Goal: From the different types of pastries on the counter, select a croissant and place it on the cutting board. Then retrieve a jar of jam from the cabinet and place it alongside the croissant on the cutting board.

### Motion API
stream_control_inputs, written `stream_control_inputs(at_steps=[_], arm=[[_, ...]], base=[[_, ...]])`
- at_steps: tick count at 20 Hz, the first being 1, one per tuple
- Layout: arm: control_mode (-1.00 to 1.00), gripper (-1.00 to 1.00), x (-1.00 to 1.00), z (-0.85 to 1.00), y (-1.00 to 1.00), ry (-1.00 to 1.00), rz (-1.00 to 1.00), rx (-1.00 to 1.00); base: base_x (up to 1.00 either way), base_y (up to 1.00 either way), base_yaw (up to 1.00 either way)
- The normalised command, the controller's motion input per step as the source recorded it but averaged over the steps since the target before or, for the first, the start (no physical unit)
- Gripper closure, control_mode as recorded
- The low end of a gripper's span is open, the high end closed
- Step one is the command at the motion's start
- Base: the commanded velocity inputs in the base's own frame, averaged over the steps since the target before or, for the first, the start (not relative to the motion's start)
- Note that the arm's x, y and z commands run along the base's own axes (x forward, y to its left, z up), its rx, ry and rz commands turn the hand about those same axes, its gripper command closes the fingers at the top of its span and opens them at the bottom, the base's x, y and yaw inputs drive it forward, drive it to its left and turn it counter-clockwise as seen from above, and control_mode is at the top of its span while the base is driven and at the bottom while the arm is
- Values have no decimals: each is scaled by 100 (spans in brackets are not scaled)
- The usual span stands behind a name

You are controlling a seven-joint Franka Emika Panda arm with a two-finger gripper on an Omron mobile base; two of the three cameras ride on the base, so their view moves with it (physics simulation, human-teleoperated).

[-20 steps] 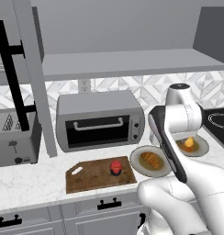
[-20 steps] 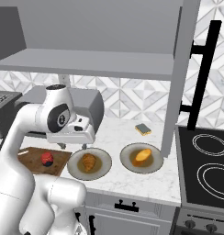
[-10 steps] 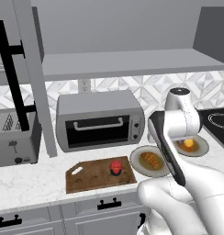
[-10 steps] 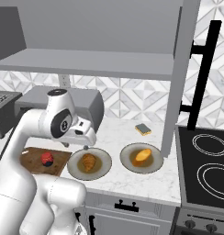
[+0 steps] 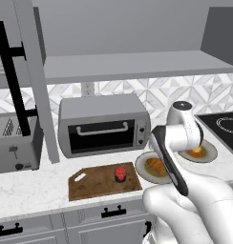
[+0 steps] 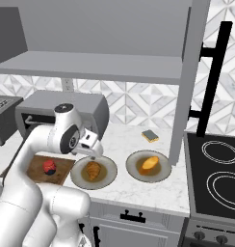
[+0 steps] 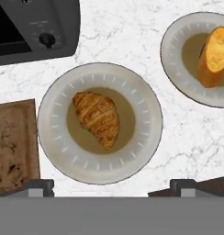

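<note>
I have the pincer (image 7: 112, 186) hanging above the golden-brown ridged croissant (image 7: 97, 118), jaws spread wide and holding nothing. From the hand camera the two dark fingertips stand far apart at the bottom edge, and the croissant lies on its round pale grey plate (image 7: 56, 153) just ahead of them, untouched. The plate sits on the white marble-look desk (image 7: 132, 41), right beside the flat brown wooden cutting board (image 7: 13, 147).

As for progress, I read it as out of order but half done. The small squat red jar of jam (image 5: 120, 173) already stands upright on the cutting board, roughly in its middle, near the edge closest to the croissant plate. The croissant part is not yet done — the pastry rests on its plate and has not been lifted. So what is left, as I judge it, is to lower onto the croissant, close on it, carry it the short way across to the board and set it down next to the jar.

The other pastry, a smaller orange-yellow bun (image 7: 214, 55), lies on a second grey plate (image 7: 173, 64) further along the desk, well apart from my target, so I doubt I will confuse them. A grey toaster oven (image 5: 104, 125) stands behind the board — clear of the path I expect to take.
</note>
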Motion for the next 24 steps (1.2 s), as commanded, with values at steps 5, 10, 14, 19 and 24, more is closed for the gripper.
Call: stream_control_inputs(at_steps=[5, 10, 14, 19, 24], arm=[[-100, -100, 72, -27, -10, 0, 0, 3], [-100, -100, 30, -6, -13, 0, 1, 2], [-100, -100, 0, -36, 0, 14, 13, 0], [-100, -100, 3, -18, 0, 7, 16, 0], [-100, -100, 0, -12, 9, 3, 2, 0]], base=[[0, 0, 0], [0, 0, 0], [0, 0, 0], [0, 0, 0], [0, 0, 0]])
